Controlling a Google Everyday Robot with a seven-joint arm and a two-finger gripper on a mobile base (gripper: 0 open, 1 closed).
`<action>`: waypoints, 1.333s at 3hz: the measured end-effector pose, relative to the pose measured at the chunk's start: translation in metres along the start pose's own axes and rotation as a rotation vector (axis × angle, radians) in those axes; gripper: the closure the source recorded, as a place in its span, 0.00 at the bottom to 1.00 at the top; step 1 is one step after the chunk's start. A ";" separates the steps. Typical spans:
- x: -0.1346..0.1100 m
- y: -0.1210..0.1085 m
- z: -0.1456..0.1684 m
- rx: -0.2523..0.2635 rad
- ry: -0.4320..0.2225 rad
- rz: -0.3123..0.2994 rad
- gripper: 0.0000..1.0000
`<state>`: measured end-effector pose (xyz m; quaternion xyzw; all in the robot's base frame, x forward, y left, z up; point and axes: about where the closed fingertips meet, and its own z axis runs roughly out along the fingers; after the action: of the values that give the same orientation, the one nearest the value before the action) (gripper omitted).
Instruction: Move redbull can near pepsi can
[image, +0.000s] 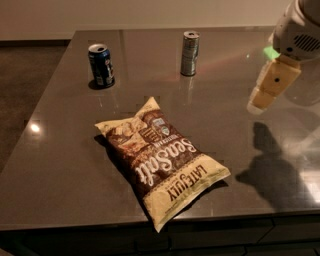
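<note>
The blue pepsi can (101, 65) stands at the table's (60, 165) far left. A chip bag (160, 162) lies flat nearer the front. The slim redbull can (189, 53) stands upright at the far middle, well apart from the pepsi can. The tool (266, 89) hangs above the right side, holding nothing, wide open. A high or off-centre touch would likely tip the slim can, and an overlong carry could knock the pepsi can. The dark table is glossy, with a pale wall behind.
</note>
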<state>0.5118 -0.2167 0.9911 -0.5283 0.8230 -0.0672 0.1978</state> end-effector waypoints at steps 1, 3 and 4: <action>-0.006 -0.049 0.020 0.058 -0.032 0.145 0.00; -0.016 -0.105 0.062 0.078 -0.122 0.316 0.00; -0.048 -0.134 0.099 0.077 -0.215 0.378 0.00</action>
<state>0.6819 -0.2221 0.9556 -0.3610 0.8783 -0.0034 0.3135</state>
